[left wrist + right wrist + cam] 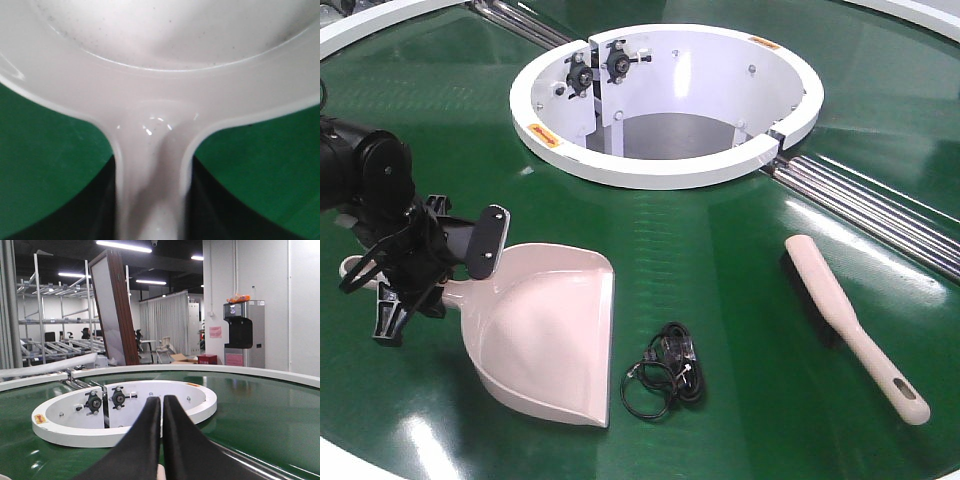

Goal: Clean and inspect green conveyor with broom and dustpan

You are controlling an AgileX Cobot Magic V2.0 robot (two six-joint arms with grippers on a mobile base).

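The pale beige dustpan [545,335] lies on the green conveyor [740,270], its straight front edge facing right. My left gripper [445,265] is shut on the dustpan's handle; in the left wrist view the handle [152,190] runs between my black fingers [97,210], with the pan [165,45] filling the top. The broom [850,325] lies loose on the belt at the right, bristles at the far end. My right gripper [161,405] is out of the front view; its fingers are pressed together, pointing at the hub [125,432], with a small beige sliver low between them.
The white ring-shaped hub [665,172] stands at the back centre. Metal rollers [865,205] run from it to the right and back left. A coil of black cable [665,378] lies on the belt just right of the dustpan's front edge. The white outer rim [350,465] curves at the near left.
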